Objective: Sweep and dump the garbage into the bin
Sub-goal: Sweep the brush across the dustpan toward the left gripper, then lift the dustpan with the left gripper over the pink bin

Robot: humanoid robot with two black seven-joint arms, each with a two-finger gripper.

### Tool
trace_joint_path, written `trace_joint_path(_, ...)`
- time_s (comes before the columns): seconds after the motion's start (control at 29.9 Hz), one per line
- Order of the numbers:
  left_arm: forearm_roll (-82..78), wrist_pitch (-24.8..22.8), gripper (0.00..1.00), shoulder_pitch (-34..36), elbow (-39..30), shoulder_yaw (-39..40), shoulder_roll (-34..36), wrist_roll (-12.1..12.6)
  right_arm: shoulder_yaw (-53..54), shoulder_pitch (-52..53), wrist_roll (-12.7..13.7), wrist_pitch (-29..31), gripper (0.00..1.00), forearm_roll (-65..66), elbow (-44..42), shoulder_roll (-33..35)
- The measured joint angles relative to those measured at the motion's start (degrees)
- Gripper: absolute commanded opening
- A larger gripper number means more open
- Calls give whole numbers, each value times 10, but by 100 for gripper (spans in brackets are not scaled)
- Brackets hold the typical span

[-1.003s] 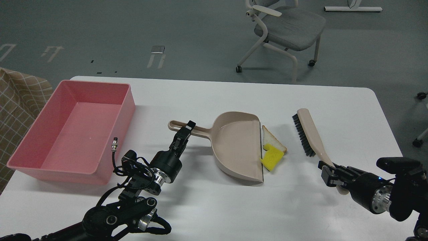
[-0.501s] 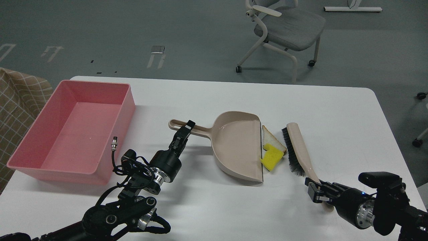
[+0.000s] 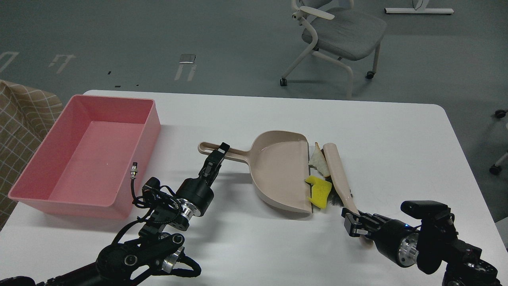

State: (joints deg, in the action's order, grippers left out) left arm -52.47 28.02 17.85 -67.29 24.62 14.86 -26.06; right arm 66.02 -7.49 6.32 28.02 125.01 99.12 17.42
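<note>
Since the earlier frames I've swung the hand brush leftward w/ my right gripper, clenched on its handle end, so it now presses vs the bread slice and yellow sponge block, the sponge now straddling the lip of the beige dustpan. My left gripper is clamped on the dustpan handle at the pan's 9 o'clock. Pink bin sits well apart further toward 9 o'clock on the white table, bread just outside the lip at the pan's 3 o'clock.
</note>
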Motion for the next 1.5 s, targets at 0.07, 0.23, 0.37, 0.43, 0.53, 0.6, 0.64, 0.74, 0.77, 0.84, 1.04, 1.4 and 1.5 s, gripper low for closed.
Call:
trace_joint_path(0.07,0,0,24,0,0,0,0,0,0,7,3,0,0,0,0,-14)
trace_joint_path(0.23,0,-1,24,0,-1,0,2,0,-2,13,8,0,0,0,0,-78)
trace_joint_path(0.37,0,-1,24,0,-2,0,7,0,-11,13,13,0,0,0,0,-141)
trace_joint_path(0.43,0,-1,24,0,-2,0,9,0,-13,14,14,0,0,0,0,-165)
trace_joint_path(0.53,0,0,24,1,-1,0,10,0,-13,22,15,0,0,0,0,-173)
trace_joint_path(0.6,0,0,23,1,-1,0,11,0,-11,30,15,0,0,0,1,-174)
trace_joint_path(0.64,0,0,22,1,-1,0,12,0,-10,34,15,0,0,0,1,-174)
trace_joint_path(0.74,0,0,13,1,-1,0,16,-1,-4,54,15,0,0,0,2,-174)
trace_joint_path(0.77,0,0,12,1,-1,0,18,-1,-1,59,15,0,0,0,2,-174)
trace_joint_path(0.84,0,0,12,1,-1,0,20,-1,10,73,14,0,0,0,2,-174)
trace_joint_path(1.04,5,0,12,3,2,0,22,-1,47,99,12,0,0,0,2,-174)
trace_joint_path(1.4,11,0,11,4,3,9,19,9,108,101,7,0,0,0,2,-143)
trace_joint_path(1.5,15,0,11,4,-1,10,19,9,122,100,7,0,0,-4,2,-126)
